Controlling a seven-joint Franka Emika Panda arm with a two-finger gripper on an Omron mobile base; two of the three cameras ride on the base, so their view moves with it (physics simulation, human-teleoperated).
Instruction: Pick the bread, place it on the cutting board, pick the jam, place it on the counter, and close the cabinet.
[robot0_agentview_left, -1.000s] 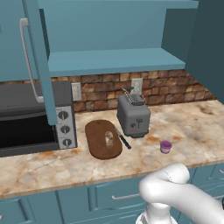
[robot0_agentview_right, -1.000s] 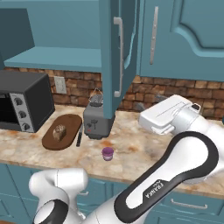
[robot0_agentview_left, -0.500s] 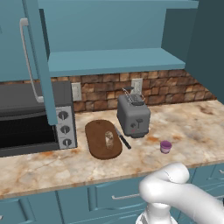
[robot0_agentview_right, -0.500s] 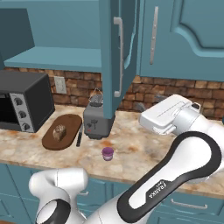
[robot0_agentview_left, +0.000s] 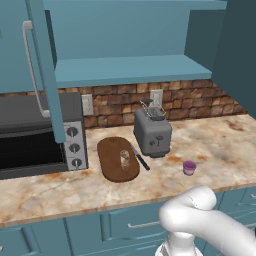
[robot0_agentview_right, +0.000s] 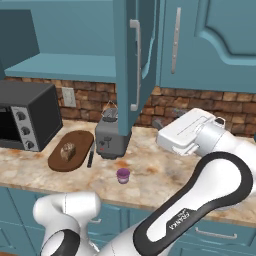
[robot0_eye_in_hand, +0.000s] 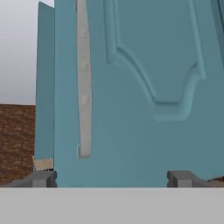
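With the gripper (robot0_eye_in_hand: 112, 178) spread wide at the bottom of the hand view, that stiff hinged cabinet (robot0_eye_in_hand: 144, 87) door probably swings easiest pushed near its silver handle (robot0_eye_in_hand: 83, 87).

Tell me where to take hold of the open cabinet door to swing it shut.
Grip the door by its long silver bar handle, which runs upright near the free edge, far from the hinge, so it should give the most leverage. Come at it from the right, where the open tool faces a panelled door, its jaws straddling the bar sideways.
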